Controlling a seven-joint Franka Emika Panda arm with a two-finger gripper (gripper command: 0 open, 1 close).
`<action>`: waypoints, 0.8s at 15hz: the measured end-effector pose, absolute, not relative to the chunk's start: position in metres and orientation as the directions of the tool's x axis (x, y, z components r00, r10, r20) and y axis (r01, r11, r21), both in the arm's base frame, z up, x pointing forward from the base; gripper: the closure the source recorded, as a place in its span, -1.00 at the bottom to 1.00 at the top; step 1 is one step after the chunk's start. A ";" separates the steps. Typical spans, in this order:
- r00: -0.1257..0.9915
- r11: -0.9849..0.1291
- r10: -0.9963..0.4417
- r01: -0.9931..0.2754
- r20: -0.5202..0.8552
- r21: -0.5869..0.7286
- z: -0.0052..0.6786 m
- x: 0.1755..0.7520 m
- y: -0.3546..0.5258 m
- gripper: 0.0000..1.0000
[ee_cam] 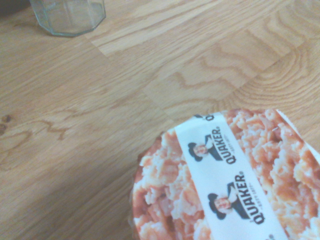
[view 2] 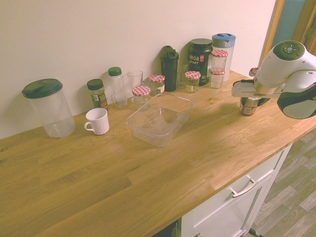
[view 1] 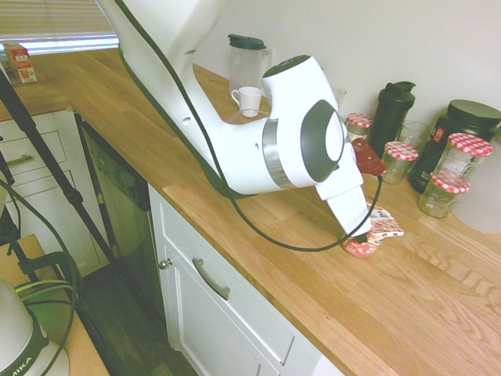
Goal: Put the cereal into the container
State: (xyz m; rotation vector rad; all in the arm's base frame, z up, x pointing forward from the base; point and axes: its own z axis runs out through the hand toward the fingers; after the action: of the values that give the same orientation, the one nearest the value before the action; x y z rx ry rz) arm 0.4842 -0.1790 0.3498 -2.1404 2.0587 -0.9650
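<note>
The cereal (view 1: 382,227) is a small red-and-white cup with a crinkled foil lid, standing on the wooden counter. In the wrist view its lid (ee_cam: 225,185) shows a white Quaker label strip. My gripper (view 1: 362,236) has come down onto the cup from above and is shut on it. From the other side the cereal (view 2: 248,106) sits under the gripper (view 2: 249,98) at the counter's right end. The container (view 2: 183,102), a clear shallow rectangular tub, stands empty mid-counter, well to the left of the cup in that view. The first exterior view does not show it.
Glass jars with red-checked lids (view 2: 192,75) and dark bottles (view 2: 169,66) line the wall behind the tub. A white mug (view 2: 97,121) and a green-lidded pitcher (view 2: 49,106) stand further left. An empty glass jar (ee_cam: 67,17) stands near the cup.
</note>
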 end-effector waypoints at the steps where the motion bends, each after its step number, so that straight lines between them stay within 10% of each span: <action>1: -0.062 -0.132 -0.909 -0.895 0.412 -0.425 0.351 0.484 -0.179 1.00; 12: -0.053 -0.290 -0.813 -0.826 0.579 -0.484 0.484 0.455 -0.015 1.00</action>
State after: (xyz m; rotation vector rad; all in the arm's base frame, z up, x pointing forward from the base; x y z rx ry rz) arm 0.4546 -0.0147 0.4839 -2.1714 1.8807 -1.3083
